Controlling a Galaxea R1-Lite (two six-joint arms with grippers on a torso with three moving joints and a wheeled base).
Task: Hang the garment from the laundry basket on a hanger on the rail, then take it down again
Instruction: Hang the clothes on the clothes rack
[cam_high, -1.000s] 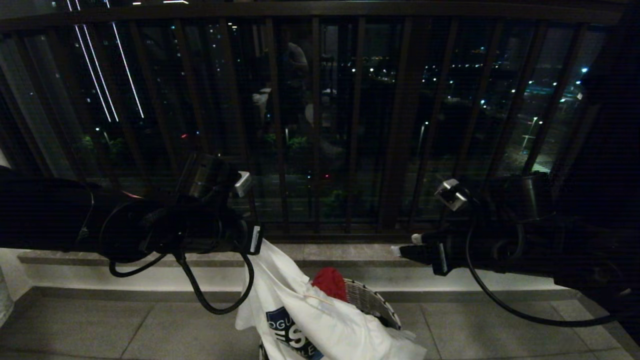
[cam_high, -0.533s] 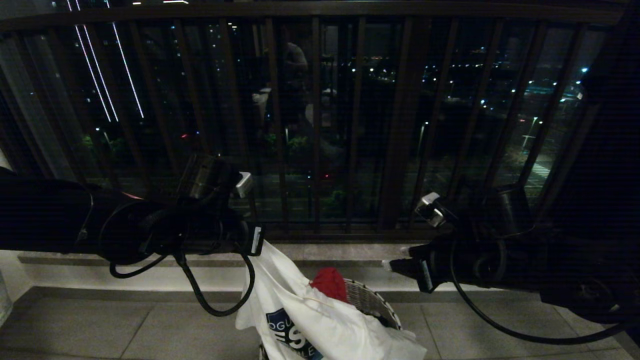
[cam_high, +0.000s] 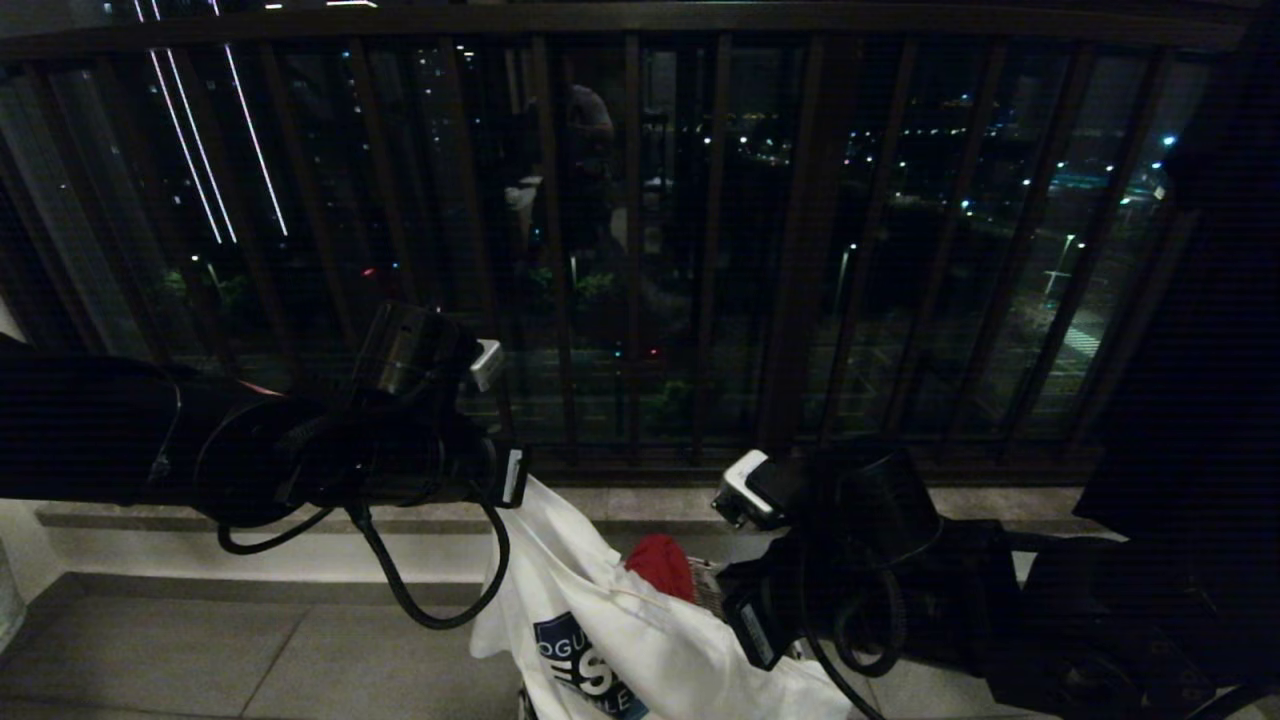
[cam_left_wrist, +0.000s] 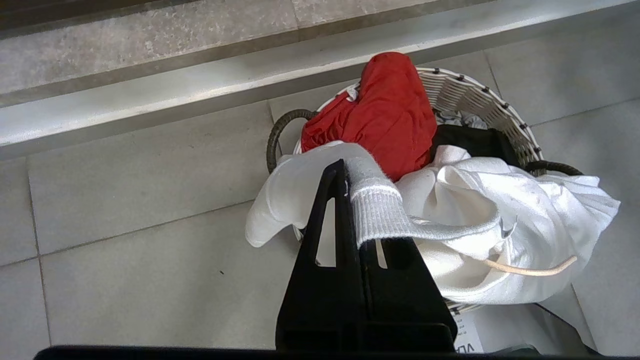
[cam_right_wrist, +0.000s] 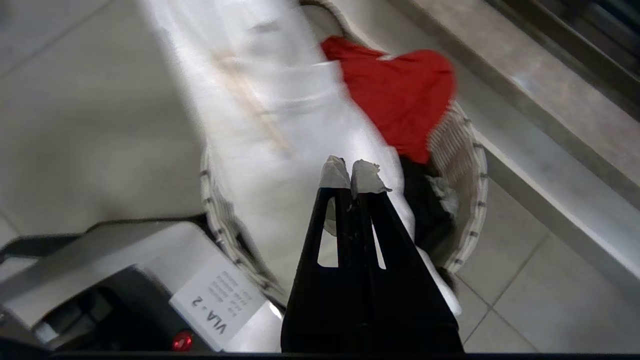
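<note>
The garment (cam_high: 620, 640), a white T-shirt with a dark blue chest graphic, is drawn up out of the laundry basket (cam_high: 712, 582). My left gripper (cam_left_wrist: 345, 170) is shut on its ribbed collar, holding it above the basket (cam_left_wrist: 480, 105); in the head view this gripper (cam_high: 510, 480) is at centre left. My right gripper (cam_right_wrist: 351, 175) hangs low over the garment (cam_right_wrist: 280, 100) at the basket's (cam_right_wrist: 470, 165) rim, its taped tips shut together with nothing between them. In the head view it (cam_high: 738, 605) sits beside the red cloth. The hanger and the rail are out of view.
A red cloth (cam_left_wrist: 385, 110) and a black garment (cam_left_wrist: 470, 142) lie in the basket. The dark balcony railing (cam_high: 640, 250) stands behind a raised stone ledge (cam_high: 300, 550). Grey floor tiles surround the basket. My own base with a label (cam_right_wrist: 215, 295) is close to the basket.
My right arm has swung down and to the left, from beside the railing to the basket, and its gripper has shut. The left gripper has kept still with the shirt.
</note>
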